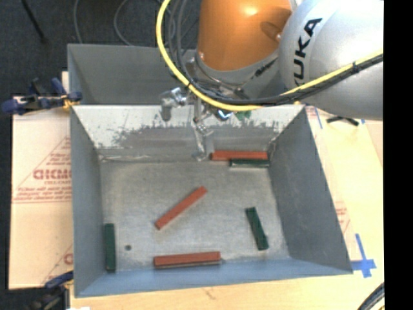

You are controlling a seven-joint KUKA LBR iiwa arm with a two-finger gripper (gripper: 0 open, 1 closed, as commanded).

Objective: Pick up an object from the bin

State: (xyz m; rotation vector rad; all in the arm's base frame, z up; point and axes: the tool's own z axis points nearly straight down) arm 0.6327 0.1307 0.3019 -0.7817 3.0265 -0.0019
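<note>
**A:** Where is the gripper [201, 154] now?

**B:** It hangs low at the back of the bin [87, 192], close to the back wall and a little right of the middle. Its tip is near the floor, there where the floor meets the wall.

**A:** Is it open or closed?

**B:** I cannot tell. From this angle the tool looks like one thin metal piece, and the orange cover [242, 24] of the arm hides its upper part. I also cannot tell whether it has hold of something.

**A:** Which thing is nearest to it?

**B:** The back red bar [239, 154]. It lies flat along the back wall, and its left end is just beside the tip, on the tip's right. Whether they touch, I cannot say.

**A:** And next to that bar?

**B:** The back green bar [250, 163] lies parallel to it, touching or almost touching its front side, shifted a little to the right.

**A:** What else is in the bin?

**B:** Four more bars, all flat on the floor and well apart from each other. The middle red bar [181, 207] lies diagonally in the centre. The right green bar [256, 228] is near the right wall, slightly tilted. The left green bar [110, 247] lies along the left wall, towards the front corner. The front red bar [187, 259] lies along the front wall.
</note>
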